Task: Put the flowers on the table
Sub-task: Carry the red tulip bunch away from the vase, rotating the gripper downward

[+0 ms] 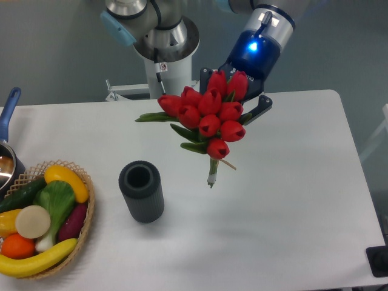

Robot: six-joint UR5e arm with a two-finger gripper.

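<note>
One bunch of flowers, red tulip buds with green leaves and pale stems, hangs in the air above the table, stem ends pointing down toward the white top without touching it; the gripper reaches in from the upper right behind the buds, its dark fingers clamped on the bunch, one finger showing at the right of the blooms; a dark cylinder stands upright on the table to the lower left, apart from the stems; a wicker basket of fruit and vegetables sits at the left edge, with a blue-handled pot just behind it.
</note>
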